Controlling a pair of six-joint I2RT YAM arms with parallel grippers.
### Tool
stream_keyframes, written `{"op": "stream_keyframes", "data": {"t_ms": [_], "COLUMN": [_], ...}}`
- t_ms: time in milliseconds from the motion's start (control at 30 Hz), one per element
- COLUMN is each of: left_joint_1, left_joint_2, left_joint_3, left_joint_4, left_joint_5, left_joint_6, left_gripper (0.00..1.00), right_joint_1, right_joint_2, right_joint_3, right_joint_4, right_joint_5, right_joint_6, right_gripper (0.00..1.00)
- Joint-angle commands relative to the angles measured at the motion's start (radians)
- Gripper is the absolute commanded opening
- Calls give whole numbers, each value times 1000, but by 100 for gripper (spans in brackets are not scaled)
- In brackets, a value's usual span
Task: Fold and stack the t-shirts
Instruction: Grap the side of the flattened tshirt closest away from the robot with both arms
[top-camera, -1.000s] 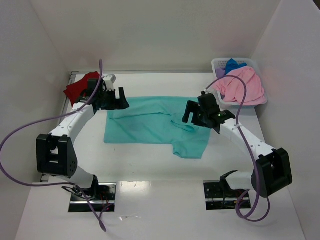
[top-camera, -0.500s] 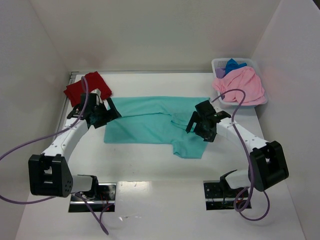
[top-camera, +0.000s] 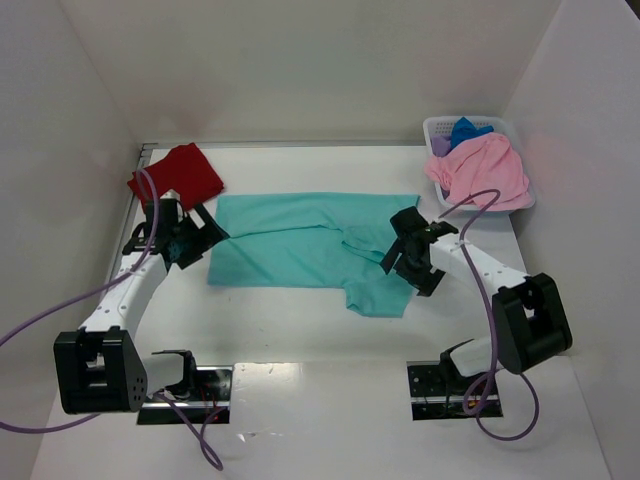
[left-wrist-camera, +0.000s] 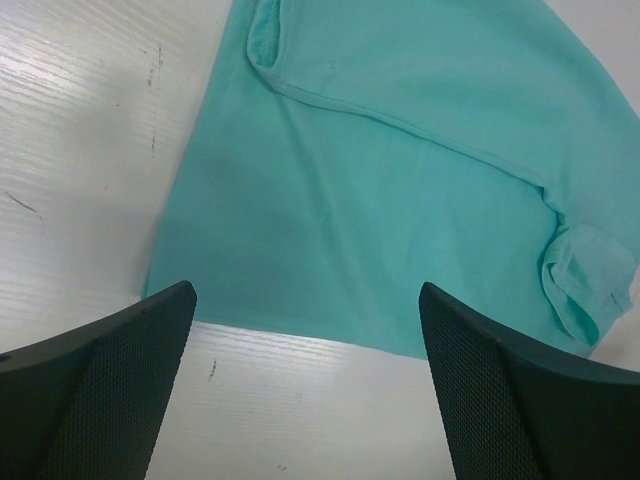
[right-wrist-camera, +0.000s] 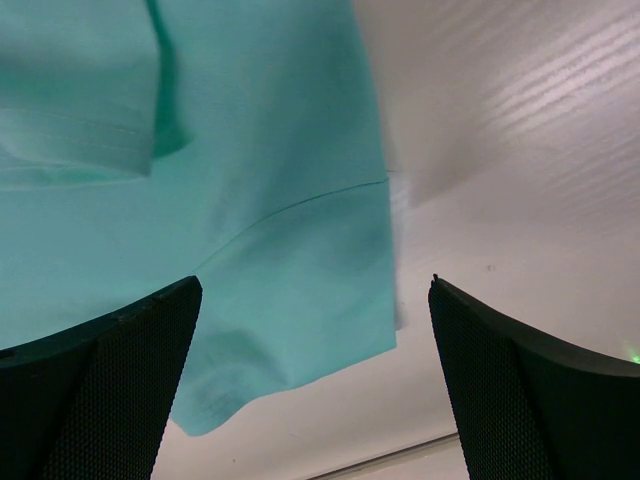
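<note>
Lying in the middle of the surface (top-camera: 300, 340): teal shirt (top-camera: 300, 245), spread flat, apparently partly folded lengthwise, one sleeve sticking out toward the near edge. Fold judged unfinished.

Left hand (top-camera: 203, 238): released, empty, poised at the teal shirt's left edge, jaws wide.

Right hand (top-camera: 392, 250): released, empty, poised at the shirt's right end beside the sleeve.

Red shirt (top-camera: 178, 175): far left corner, apart from the teal one, compact and apparently folded; likely the start of the stack.

Basket (top-camera: 437, 124): far right corner, holding the pink shirt (top-camera: 485, 172) draped over its rim, with the blue shirt (top-camera: 468, 129) and purple shirt (top-camera: 440, 145) behind it, all bunched.

Progress, as judged: one shirt done, one under way, three untouched. Left to do: finish the teal fold, set it on the red shirt, then take the basket's three in turn.
</note>
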Motion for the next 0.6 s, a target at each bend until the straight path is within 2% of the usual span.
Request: {"op": "stream_keyframes", "data": {"t_ms": [0,367,567], "left_joint_1": [12,43,43], "left_joint_2": [10,46,46], "left_joint_3": [-8,1,12], "left_joint_4": [40,51,-4], "left_joint_5": [3,22,8], "left_joint_6": [-36,-27,-50], "left_gripper": [100,100,100], "right_joint_1": [-24,-43,-43], "right_joint_2": [59,59,-11], "right_joint_3": [-35,-128,-182], "right_joint_4": [-54,60,121], "right_joint_5": [-10,-88,-111], "right_joint_6": [72,40,50], "right_gripper": [100,99,83]}}
